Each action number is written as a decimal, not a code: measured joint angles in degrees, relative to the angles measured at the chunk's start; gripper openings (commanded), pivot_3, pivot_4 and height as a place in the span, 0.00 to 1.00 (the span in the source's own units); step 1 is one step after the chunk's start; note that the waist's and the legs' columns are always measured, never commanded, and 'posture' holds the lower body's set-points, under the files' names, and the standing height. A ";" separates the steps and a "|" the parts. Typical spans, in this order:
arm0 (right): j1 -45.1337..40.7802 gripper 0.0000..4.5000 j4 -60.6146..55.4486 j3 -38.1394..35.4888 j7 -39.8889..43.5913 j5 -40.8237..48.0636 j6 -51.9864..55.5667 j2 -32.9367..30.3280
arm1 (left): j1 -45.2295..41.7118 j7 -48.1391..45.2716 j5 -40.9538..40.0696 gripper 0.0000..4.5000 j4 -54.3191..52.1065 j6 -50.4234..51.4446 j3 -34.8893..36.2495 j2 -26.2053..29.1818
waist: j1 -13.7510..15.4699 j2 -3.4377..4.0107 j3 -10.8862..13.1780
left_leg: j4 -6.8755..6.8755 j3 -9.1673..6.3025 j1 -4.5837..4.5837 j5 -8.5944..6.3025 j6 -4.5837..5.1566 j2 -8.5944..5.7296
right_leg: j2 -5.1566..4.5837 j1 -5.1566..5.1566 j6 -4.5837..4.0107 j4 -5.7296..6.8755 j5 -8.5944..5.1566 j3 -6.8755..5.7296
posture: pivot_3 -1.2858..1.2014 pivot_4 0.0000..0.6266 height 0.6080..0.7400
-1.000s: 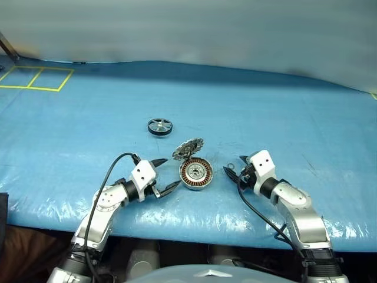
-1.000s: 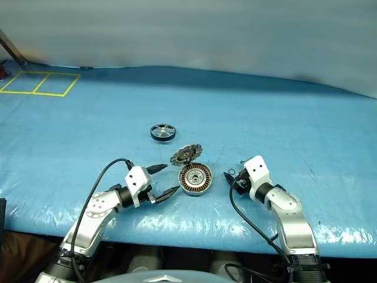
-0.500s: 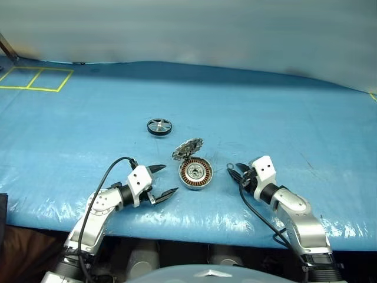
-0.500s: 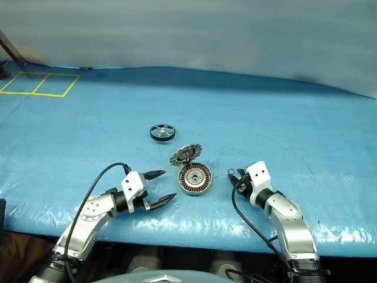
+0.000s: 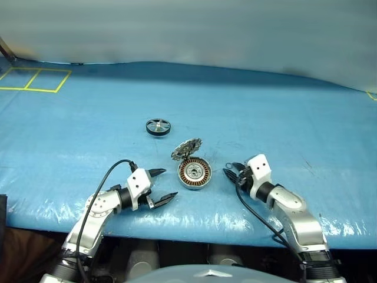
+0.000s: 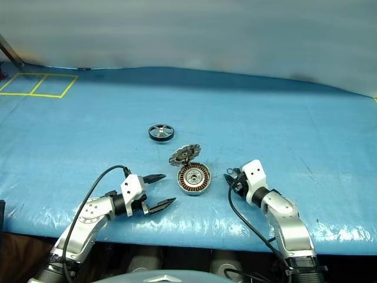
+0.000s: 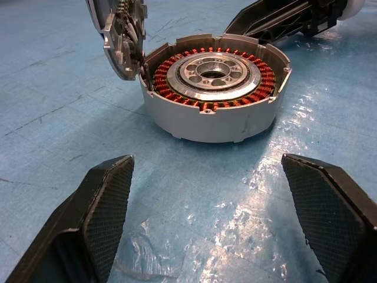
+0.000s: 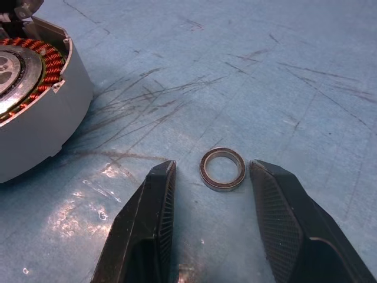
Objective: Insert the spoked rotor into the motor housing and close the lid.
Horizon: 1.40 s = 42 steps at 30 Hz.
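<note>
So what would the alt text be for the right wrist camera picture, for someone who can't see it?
A small metal ring lies flat on the blue table cover, just between the tips of the right gripper, whose black jaws stand apart on either side without touching it. Off to one side sits the motor housing with its copper windings.

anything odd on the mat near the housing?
Yes: a small loose metal ring lies flat on the mat beside the motor housing, between the right gripper fingers, untouched. The spoked rotor sits apart, not inserted; the lid stands open.
</note>
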 measured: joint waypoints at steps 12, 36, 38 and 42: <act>-1.29 0.15 0.97 0.88 -1.29 -0.32 0.37 0.35 | 0.09 -0.67 0.01 0.95 0.78 -1.37 -0.01 -0.13 | 0.07 0.00 0.00 | 0.00 0.00 -0.01 0.03 0.05 0.00 | 0.00 0.00 0.00 -0.01 0.00 0.00 | 0.52 0.24 1.00; -1.96 0.15 -15.62 9.57 3.97 4.96 5.42 -2.19 | -0.20 -1.08 0.21 0.95 2.26 -2.50 -0.30 -0.10 | 0.18 0.07 0.07 | -0.05 0.04 -0.27 0.03 0.11 0.02 | 0.00 -0.06 -0.03 -0.04 -0.02 0.01 | 0.52 0.24 1.00; -2.19 0.15 -15.32 11.35 3.80 4.34 5.51 -2.17 | -0.21 -0.86 0.27 0.95 2.25 -2.50 -0.32 -0.10 | 0.16 0.07 0.07 | -0.06 0.03 -0.28 0.03 0.11 0.02 | 0.00 -0.06 -0.03 -0.04 -0.02 0.00 | 0.52 0.24 1.00; -3.33 0.15 -13.65 13.35 3.19 2.85 5.50 -1.86 | -0.25 -0.64 0.30 0.95 2.25 -2.49 -0.59 -0.11 | 0.15 0.07 0.07 | -0.05 0.04 -0.27 0.03 0.11 0.01 | 0.00 -0.06 -0.02 -0.04 -0.02 0.00 | 0.52 0.24 1.00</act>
